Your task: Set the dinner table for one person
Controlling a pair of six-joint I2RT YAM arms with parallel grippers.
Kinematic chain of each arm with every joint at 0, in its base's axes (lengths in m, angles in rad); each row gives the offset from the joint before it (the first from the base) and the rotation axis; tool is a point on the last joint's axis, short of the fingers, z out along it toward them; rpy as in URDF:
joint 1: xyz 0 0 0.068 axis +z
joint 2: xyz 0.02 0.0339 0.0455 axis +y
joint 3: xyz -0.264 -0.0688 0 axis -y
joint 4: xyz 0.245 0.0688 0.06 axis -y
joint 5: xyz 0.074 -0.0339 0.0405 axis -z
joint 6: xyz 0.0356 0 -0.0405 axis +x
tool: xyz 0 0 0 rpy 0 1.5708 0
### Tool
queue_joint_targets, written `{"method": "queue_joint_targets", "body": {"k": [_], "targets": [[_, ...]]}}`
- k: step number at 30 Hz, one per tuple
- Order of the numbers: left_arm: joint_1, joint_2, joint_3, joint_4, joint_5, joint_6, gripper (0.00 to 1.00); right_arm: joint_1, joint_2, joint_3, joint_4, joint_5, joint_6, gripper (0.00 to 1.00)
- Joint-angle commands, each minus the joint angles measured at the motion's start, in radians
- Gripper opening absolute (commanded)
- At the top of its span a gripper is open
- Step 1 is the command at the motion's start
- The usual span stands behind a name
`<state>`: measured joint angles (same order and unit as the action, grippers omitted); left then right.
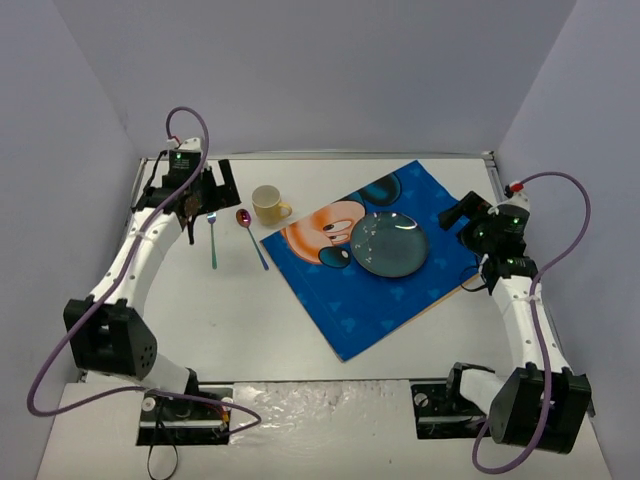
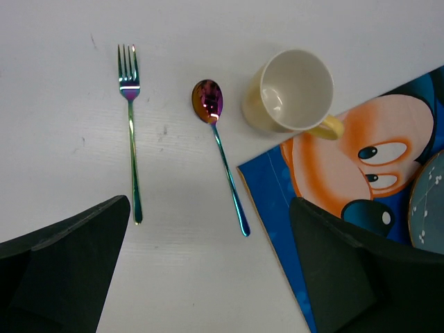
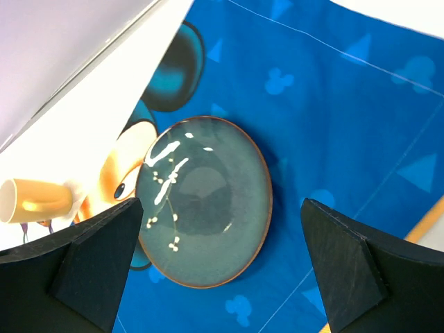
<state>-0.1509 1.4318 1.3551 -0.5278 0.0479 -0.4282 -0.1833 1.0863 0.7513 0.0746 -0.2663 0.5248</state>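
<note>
Left wrist view: left gripper gapes empty; right gripper likewise; dinner table looks rigid, slick; thin fork wants a mid-handle pinch.

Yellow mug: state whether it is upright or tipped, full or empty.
Upright and empty: the mug stands mouth-up on the dinner table, its inside bare to the bottom.

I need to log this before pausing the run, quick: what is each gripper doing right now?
Left gripper: open, holding nothing.
Right gripper: open, holding nothing.
</note>
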Motion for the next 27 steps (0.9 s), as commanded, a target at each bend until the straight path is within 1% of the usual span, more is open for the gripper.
{"method": "queue_joint_targets", "body": {"k": [1,4,10,17,21,25,27], "targets": [[0.001,0.154,0.177,0.016,0.007,0.008,0.97,0.055,-0.006,0.078,-0.026,0.059,-0.067,0.94],[-0.004,0.267,0.282,0.008,0.036,0.024,0.97,0.105,-0.017,0.115,-0.027,0.073,-0.093,0.94],[-0.021,0.405,0.383,0.011,0.033,0.060,0.96,0.176,-0.023,0.110,-0.020,0.054,-0.101,0.95],[-0.036,0.547,0.486,0.017,0.045,0.069,0.88,0.202,-0.030,0.079,-0.002,0.030,-0.102,0.95],[-0.066,0.596,0.535,0.013,-0.004,0.088,0.80,0.209,-0.019,0.070,0.009,0.027,-0.099,0.95],[-0.085,0.651,0.602,-0.021,-0.022,0.100,0.69,0.217,-0.005,0.077,0.022,0.012,-0.095,0.95],[-0.088,0.676,0.624,-0.038,-0.035,0.101,0.58,0.223,-0.002,0.077,0.029,0.011,-0.095,0.95]]}}
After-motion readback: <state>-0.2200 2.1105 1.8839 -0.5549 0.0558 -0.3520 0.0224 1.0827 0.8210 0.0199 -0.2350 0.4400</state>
